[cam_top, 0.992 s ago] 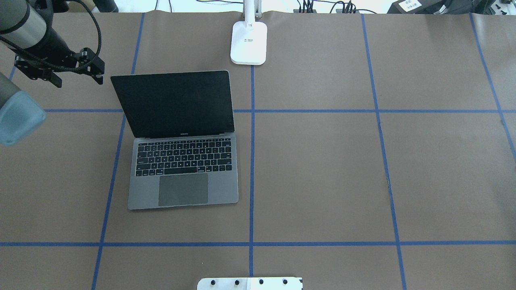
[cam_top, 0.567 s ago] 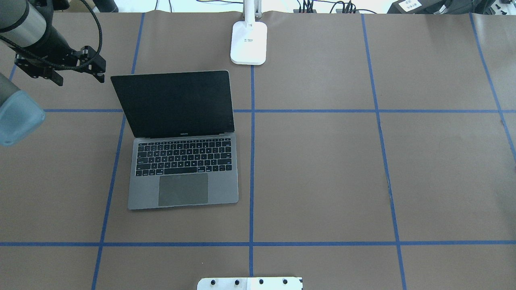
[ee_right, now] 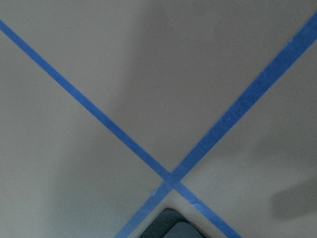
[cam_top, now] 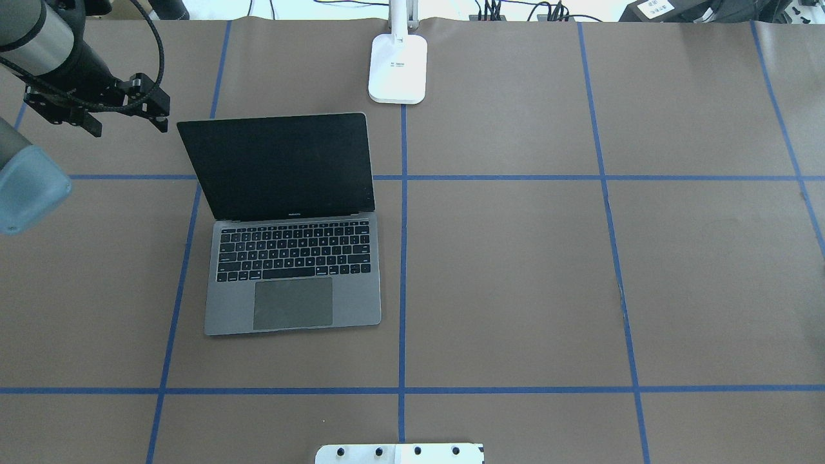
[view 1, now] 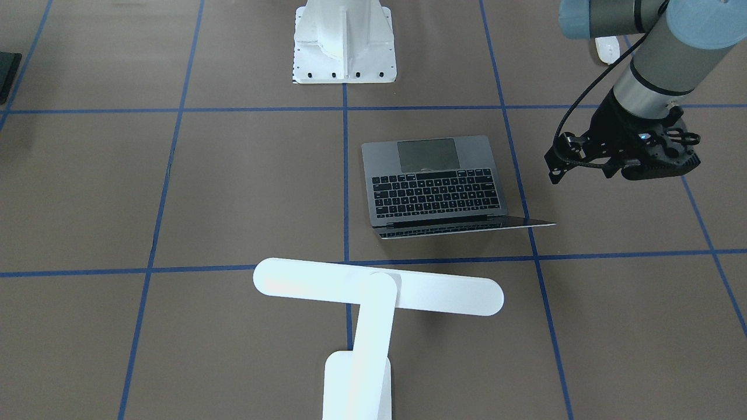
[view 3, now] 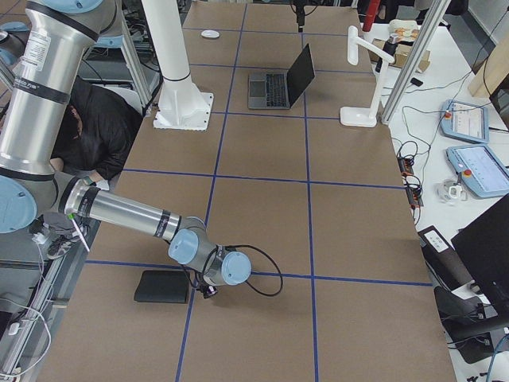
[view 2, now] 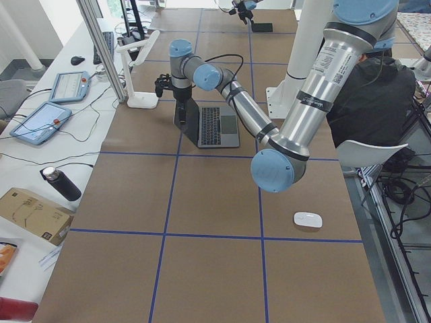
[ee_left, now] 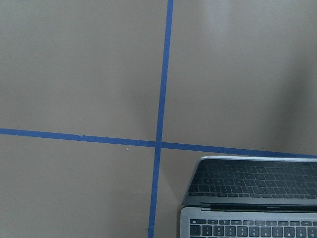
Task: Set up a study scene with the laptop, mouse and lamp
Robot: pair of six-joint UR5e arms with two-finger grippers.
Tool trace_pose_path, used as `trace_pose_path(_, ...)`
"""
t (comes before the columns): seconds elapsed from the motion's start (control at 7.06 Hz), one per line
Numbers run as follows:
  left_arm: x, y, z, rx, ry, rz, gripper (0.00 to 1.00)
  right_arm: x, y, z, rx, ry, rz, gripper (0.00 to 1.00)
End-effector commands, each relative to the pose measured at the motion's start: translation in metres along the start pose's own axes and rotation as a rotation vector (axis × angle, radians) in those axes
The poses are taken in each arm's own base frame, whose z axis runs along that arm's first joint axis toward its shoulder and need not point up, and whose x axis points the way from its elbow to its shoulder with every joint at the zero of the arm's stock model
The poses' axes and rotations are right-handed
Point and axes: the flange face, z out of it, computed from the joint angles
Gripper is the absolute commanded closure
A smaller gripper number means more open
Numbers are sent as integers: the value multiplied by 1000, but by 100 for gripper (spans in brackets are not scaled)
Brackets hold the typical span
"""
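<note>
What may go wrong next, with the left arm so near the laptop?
1. The left gripper hangs close beside the thin screen of the open laptop; a sideways move might knock it.
2. The mouse lies near the edge of the table, close under the left arm, so reaching it may be awkward.
3. The head of the lamp overhangs beyond the laptop; a high swing might hit it.

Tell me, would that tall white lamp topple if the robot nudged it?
Quite possibly, if pushed high up: the lamp carries a long bar head on a slim arm above a fairly small flat base, so it looks top-heavy. A low push at the base would more likely slide it across the smooth brown table. It looks rigid, not floppy.
</note>
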Motion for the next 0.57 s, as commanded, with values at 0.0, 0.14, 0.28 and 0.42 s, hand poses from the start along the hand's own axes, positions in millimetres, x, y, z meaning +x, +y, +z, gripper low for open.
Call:
trace_pose_path(0.0,2,2,-3,4,6,5,0,13,15,15,-21,-24,41,0)
trace_pose_path(0.14,5,3,-5,8,8,8,0,15,15,18,-32,-28,42,0)
trace_pose_path(0.28,5,3,-6,9,10,10,0,14,15,21,-39,-31,43,0)
trace_pose_path(0.42,5,3,-6,14,6,10,0,14,16,22,-44,-33,42,0)
